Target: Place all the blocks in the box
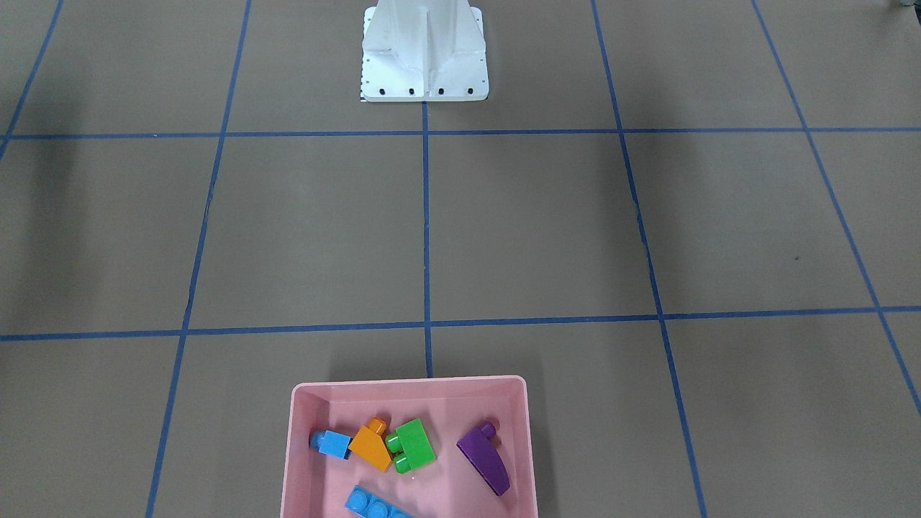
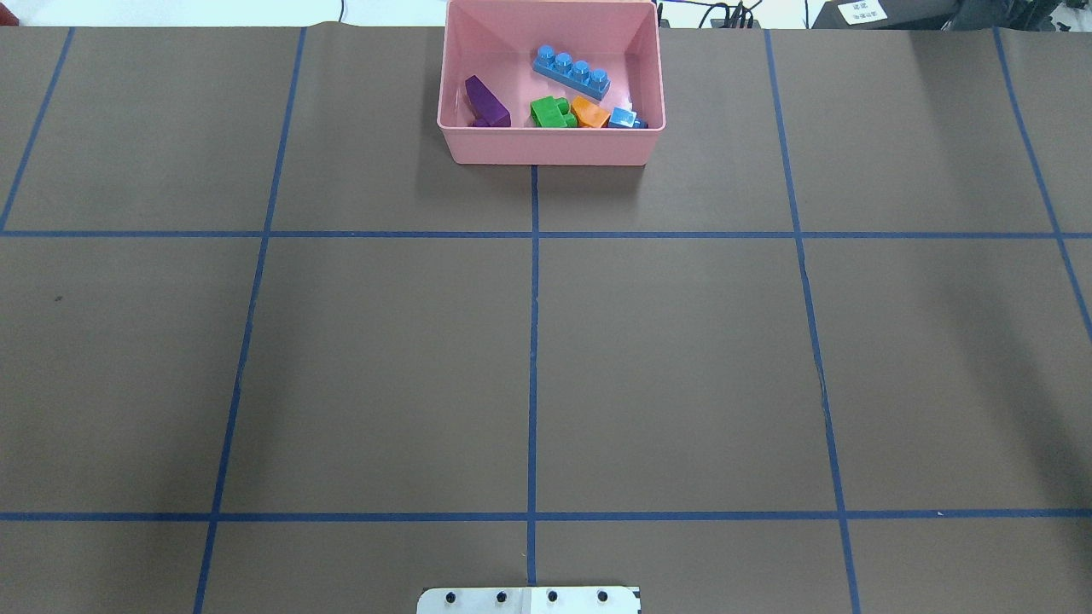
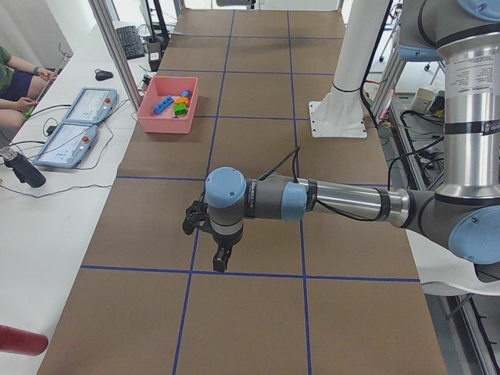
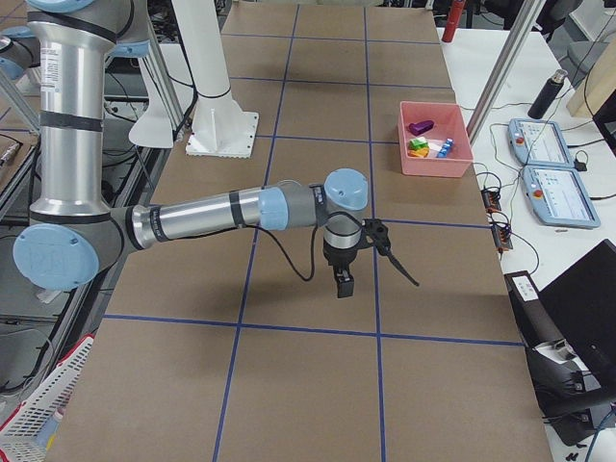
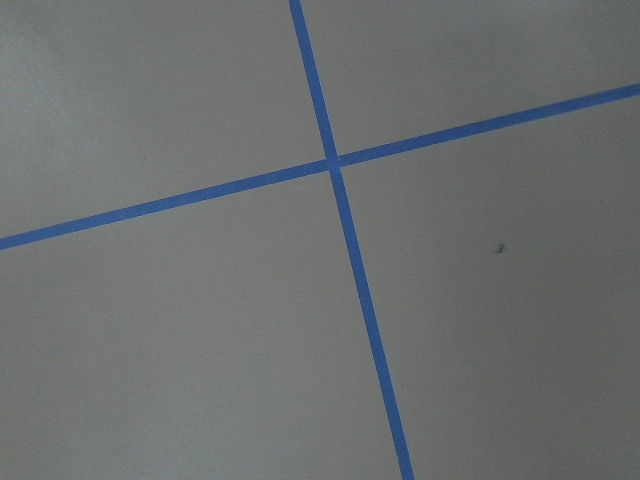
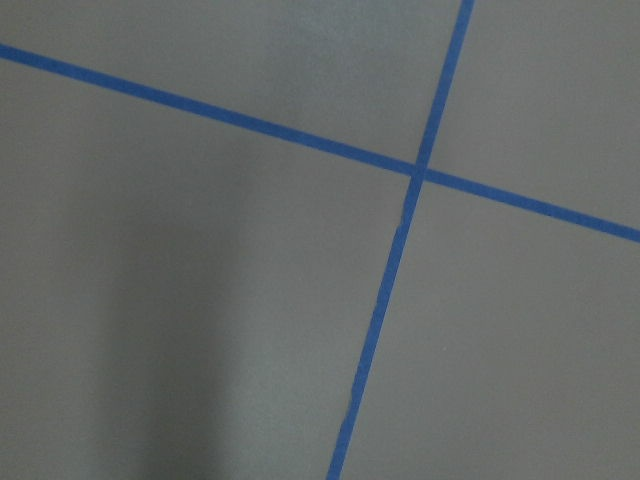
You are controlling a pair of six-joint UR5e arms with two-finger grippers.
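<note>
The pink box (image 1: pixel 295 446) stands at the table's far middle edge, also in the overhead view (image 2: pixel 546 145). All five blocks lie inside it: orange sloped (image 1: pixel 370 446), small blue cube (image 1: pixel 334 444), green two-stud (image 1: pixel 416 442), purple wedge (image 1: pixel 486 460) and long blue bar (image 1: pixel 374 505). My left gripper (image 3: pixel 223 262) hangs over bare table far from the box (image 3: pixel 168 105). My right gripper (image 4: pixel 344 281) hangs likewise, away from the box (image 4: pixel 435 144). Both show only in the side views, so I cannot tell whether they are open or shut.
The white robot base (image 1: pixel 424 57) stands at the near middle edge. Blue tape lines grid the brown table. Operator tablets (image 3: pixel 82 105) and a dark bottle (image 3: pixel 23 172) lie on the white bench beyond the box.
</note>
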